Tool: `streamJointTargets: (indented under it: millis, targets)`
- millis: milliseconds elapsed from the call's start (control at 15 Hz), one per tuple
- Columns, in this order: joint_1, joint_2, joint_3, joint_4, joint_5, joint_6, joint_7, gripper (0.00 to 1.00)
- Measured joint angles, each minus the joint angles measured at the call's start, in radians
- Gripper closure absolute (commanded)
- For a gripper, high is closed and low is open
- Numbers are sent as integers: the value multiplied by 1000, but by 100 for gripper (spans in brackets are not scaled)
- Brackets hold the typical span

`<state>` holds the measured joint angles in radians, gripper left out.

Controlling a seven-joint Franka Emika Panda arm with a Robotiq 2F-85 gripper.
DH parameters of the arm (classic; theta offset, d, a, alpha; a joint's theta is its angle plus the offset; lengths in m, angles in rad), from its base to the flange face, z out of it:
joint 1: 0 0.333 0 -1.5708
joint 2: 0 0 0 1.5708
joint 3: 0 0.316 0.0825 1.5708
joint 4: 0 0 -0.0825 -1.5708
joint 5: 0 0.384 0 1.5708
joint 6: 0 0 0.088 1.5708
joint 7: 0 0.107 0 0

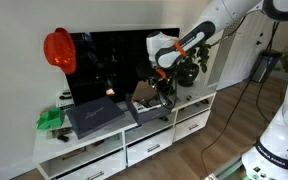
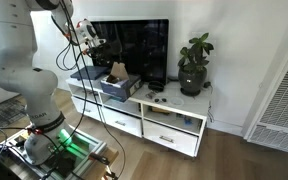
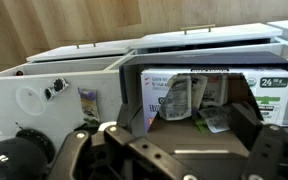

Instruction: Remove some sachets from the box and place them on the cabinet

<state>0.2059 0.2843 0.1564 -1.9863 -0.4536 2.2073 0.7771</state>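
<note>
The small dark grey box (image 1: 149, 106) stands open on the white cabinet (image 1: 189, 103) in front of the TV, with its brown flap up (image 2: 114, 72). In the wrist view the box (image 3: 274, 95) shows printed pale sachets: one (image 3: 176, 96) stands upright, another (image 3: 215, 121) lies on the floor of the box. My gripper (image 3: 191, 118) is open, its two fingers spread wide just above the box opening with nothing between them. It also shows in both exterior views (image 1: 165, 86) (image 2: 106, 58), directly over the box.
A larger flat dark grey case (image 1: 94, 117) lies beside the box. A small packet (image 3: 88, 101) lies on the cabinet top near it. A red hat (image 1: 59, 48), a green object (image 1: 49, 119), the TV (image 2: 144, 50) and a potted plant (image 2: 194, 65) stand around.
</note>
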Motion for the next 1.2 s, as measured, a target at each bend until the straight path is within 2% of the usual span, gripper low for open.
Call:
streamJointTargets:
  millis: [333,667,867,1200]
  targets:
    - [56,152,-64,103,-40,64,60,0]
    - [57,168,-66,127,-40,64,60,0]
    - [77,183,-95,140,-40,56,59,0]
    - [99,292,-116,216,-38,47,41,0]
